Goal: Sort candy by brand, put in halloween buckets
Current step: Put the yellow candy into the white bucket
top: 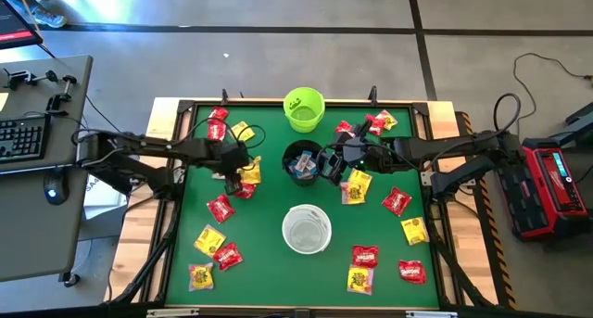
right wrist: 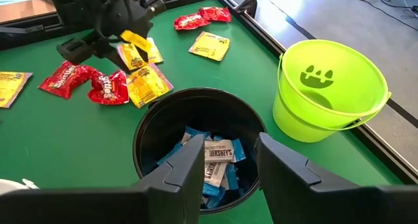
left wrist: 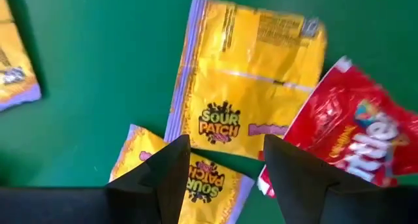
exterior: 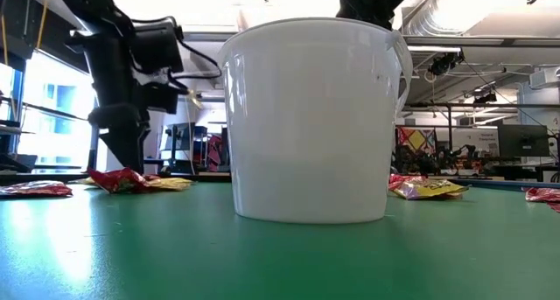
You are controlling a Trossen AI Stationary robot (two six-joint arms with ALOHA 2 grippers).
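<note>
High view: green worktop (top: 269,262); left gripper (top: 239,167) left of centre, above yellow and red packets.

Left wrist view: jaws spread, empty, over a Sour Patch packet (left wrist: 245,87); Skittles packet (left wrist: 353,145) beside. Light, crinkly, slippery; likely best pinched at an edge.

Right wrist view: right gripper (right wrist: 228,162) half-open, empty, above black bucket (right wrist: 157,123) holding Hershey's.

Bright, even overhead light. In the low view, windows glare at one side and the tabletop (exterior: 280,256) blurs close up. Red candy (left wrist: 353,142) beside the left gripper (left wrist: 225,168) is motion-smeared.
</note>
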